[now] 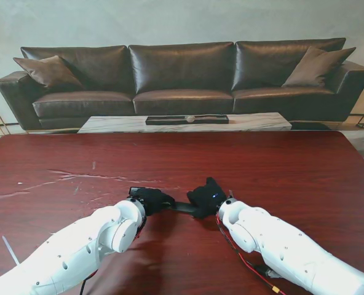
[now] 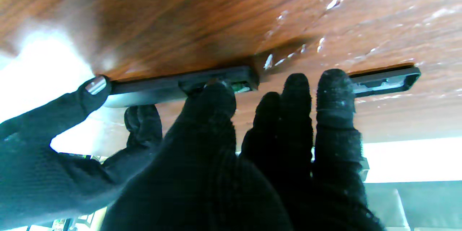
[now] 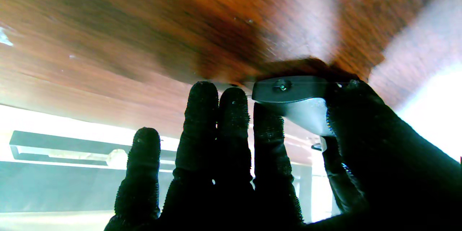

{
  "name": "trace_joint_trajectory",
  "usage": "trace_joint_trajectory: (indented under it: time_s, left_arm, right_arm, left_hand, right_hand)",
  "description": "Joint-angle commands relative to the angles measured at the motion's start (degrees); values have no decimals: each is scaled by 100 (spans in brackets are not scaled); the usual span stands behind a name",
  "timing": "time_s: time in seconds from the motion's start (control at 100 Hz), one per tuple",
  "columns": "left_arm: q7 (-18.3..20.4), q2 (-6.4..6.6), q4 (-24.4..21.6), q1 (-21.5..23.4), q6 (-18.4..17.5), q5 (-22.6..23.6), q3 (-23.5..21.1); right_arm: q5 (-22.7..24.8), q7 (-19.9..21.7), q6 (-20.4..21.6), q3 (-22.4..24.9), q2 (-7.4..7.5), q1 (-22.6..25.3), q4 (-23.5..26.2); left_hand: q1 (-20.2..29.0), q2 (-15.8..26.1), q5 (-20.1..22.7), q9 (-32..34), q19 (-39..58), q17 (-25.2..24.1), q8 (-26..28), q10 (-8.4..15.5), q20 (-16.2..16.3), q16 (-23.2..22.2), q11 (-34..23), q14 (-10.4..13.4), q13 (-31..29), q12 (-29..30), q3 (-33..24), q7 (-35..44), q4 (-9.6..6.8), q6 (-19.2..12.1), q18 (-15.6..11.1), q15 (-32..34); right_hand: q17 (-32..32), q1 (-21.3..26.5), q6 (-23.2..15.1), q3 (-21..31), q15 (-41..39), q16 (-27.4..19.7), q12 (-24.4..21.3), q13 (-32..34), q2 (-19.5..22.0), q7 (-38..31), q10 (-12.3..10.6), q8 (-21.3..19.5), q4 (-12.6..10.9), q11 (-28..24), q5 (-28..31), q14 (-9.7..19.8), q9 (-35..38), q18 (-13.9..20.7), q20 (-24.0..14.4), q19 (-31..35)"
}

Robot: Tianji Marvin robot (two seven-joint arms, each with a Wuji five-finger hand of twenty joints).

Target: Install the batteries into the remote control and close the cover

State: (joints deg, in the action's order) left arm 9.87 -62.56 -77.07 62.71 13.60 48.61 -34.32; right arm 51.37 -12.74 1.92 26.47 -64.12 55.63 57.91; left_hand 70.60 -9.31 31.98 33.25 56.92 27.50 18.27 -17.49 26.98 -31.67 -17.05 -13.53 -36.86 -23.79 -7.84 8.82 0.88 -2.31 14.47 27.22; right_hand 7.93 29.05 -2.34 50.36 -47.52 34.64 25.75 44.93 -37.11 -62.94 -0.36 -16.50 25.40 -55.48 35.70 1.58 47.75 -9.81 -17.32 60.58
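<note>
The black remote control (image 1: 181, 207) lies across the table between my two gloved hands. My right hand (image 1: 208, 196) is shut on one end of the remote (image 3: 288, 91), with the thumb (image 3: 355, 115) on one side and a finger on the other. My left hand (image 1: 150, 200) has its fingers (image 2: 334, 115) spread, and its thumb (image 2: 213, 103) rests on the remote (image 2: 162, 88) at the uncovered battery compartment, where a bit of green shows. The loose black cover (image 2: 384, 79) lies on the table beyond my left fingers. I cannot make out any batteries.
The dark red wooden table (image 1: 280, 172) stretches wide on all sides and bears pale scratches (image 1: 77, 178) at the left. Red and black wires (image 1: 256, 270) hang by my right forearm. Beyond the table stand a low marble coffee table (image 1: 108, 125) and a brown leather sofa (image 1: 182, 74).
</note>
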Motion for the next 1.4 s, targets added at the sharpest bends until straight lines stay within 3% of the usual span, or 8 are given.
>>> trace_joint_trajectory:
  time_s: [0.0, 0.96, 1.07, 1.14, 1.2, 1.39]
  left_arm:
    - [159, 161, 242, 117, 96, 11, 17]
    - [356, 221, 112, 144, 371, 230, 17]
    - [278, 193, 113, 196, 206, 95, -113]
    - [187, 161, 123, 227, 58, -47, -197]
    - [82, 136, 167, 224, -135, -120, -236]
    - [-160, 111, 303, 119, -590, -55, -187]
  right_arm:
    - [33, 96, 38, -69, 49, 147, -71]
    - [37, 125, 93, -41, 55, 161, -12]
    - [48, 136, 88, -37, 62, 165, -2]
    - [55, 140, 83, -37, 64, 166, 4]
    - [60, 144, 76, -37, 67, 168, 10]
    - [80, 170, 54, -17, 81, 185, 33]
  left_hand:
    - [337, 70, 1103, 101, 52, -23, 382, -227, -51, 33, -26, -80, -12, 66, -60, 1036, 92, 2067, 47, 95]
    - [337, 192, 989, -199, 93, -372, 352, -250, 8, 18, 63, -101, 315, 47, 49, 842, 87, 2127, 66, 69]
    - [337, 326, 822, -363, 25, -497, 549, -268, 0, 36, 107, -73, 445, 49, 114, 905, 42, 1840, 39, 14]
    - [337, 409, 535, -488, -50, -720, 650, -298, 19, 60, 174, -139, 605, 64, 97, 848, 25, 1271, 182, -65]
    - [336, 501, 434, -508, -86, -871, 721, -298, 52, 88, 224, -181, 684, 78, 196, 847, 22, 999, 299, -138]
    - [337, 643, 133, -641, -580, -1648, 679, -116, 163, 365, 543, -483, 1192, 179, 305, 701, -44, 644, 743, -730]
  right_hand:
    - [-124, 843, -1037, 423, -29, 84, -166, 84, 343, -723, -133, -318, -352, 109, 751, 95, 195, -63, -135, 58]
    - [-120, 856, -1024, 400, -31, 87, -166, 76, 376, -710, -120, -338, -365, 109, 737, 81, 185, -50, -133, 59]
    - [-127, 860, -1023, 399, -27, 86, -165, 68, 376, -709, -120, -340, -365, 108, 736, 79, 187, -53, -132, 54]
    - [-124, 861, -1024, 397, -28, 86, -166, 69, 378, -707, -119, -341, -366, 110, 730, 77, 183, -52, -132, 55]
    - [-124, 866, -1021, 399, -28, 86, -166, 72, 378, -708, -120, -345, -368, 109, 731, 81, 183, -53, -132, 55]
    - [-128, 862, -1021, 391, -21, 83, -166, 62, 385, -705, -121, -349, -367, 109, 730, 84, 178, -48, -130, 52]
